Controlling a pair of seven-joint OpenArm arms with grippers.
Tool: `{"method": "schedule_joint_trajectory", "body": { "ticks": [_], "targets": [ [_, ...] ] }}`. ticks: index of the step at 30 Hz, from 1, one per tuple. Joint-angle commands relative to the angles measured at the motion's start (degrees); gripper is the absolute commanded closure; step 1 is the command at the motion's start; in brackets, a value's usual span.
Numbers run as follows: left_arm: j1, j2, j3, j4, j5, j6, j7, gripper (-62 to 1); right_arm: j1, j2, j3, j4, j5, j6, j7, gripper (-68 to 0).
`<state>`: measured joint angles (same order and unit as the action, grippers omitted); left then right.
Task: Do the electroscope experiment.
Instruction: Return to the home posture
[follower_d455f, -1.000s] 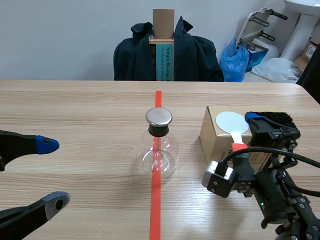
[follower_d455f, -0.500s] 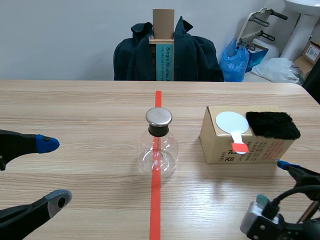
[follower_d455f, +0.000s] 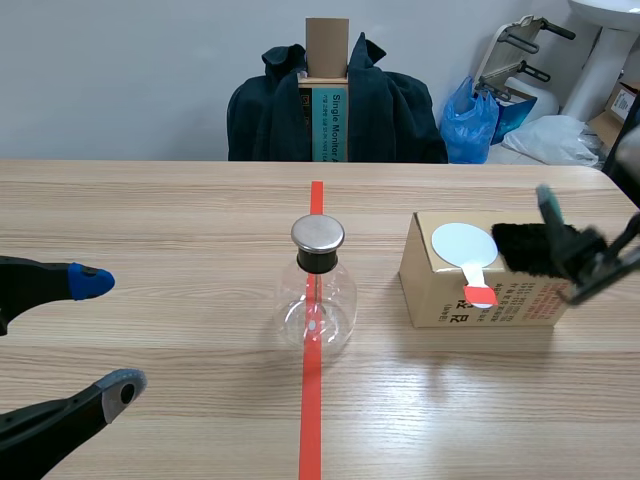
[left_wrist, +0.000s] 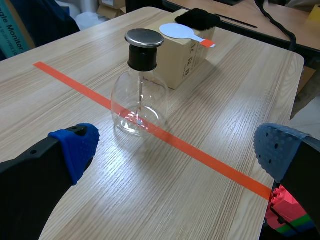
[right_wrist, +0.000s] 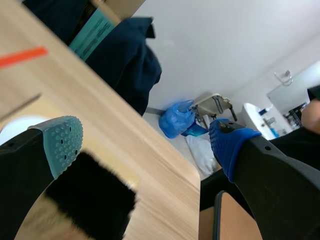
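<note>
Beyond the flask (follower_d455f: 318, 300), a dark jacket (follower_d455f: 390, 110) hangs near a blue bag (follower_d455f: 472, 122).

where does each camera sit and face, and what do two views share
Scene view: between the arms, facing across the table toward the chair; left gripper and right gripper show.
Left wrist view: on the left arm, looking past its open fingers at the electroscope flask.
Right wrist view: on the right arm, tilted, open fingers above the black fur pad.
Shared: scene and left wrist both show that flask.
</note>
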<state>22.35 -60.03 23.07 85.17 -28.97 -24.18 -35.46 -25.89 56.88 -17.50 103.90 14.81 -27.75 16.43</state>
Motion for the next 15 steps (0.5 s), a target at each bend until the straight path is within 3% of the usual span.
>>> {"method": "schedule_joint_trajectory", "body": {
  "ticks": [1,7,12,15],
  "targets": [
    [-0.3,0.2,-0.1,0.4,-0.4,-0.3,-0.9,-62.3,1.6,-0.6,3.5,0.5,3.5,1.7,-0.2,-51.6],
    [-0.3,0.2,-0.1,0.4,-0.4,-0.3,-1.0,-62.3,2.3,-0.7,11.7,7.0,18.6,11.2,-4.9,-51.6],
    [-0.3,0.2,-0.1,0.4,-0.4,-0.3,-1.0,-62.3,2.3,-0.8,13.5,9.9,32.5,12.3,-6.3,-51.7],
    [-0.3,0.2,-0.1,0.4,-0.4,-0.3,-1.0,-62.3,2.2,-1.8,13.5,10.5,33.4,15.8,-8.6,-51.6]
  ]
}}
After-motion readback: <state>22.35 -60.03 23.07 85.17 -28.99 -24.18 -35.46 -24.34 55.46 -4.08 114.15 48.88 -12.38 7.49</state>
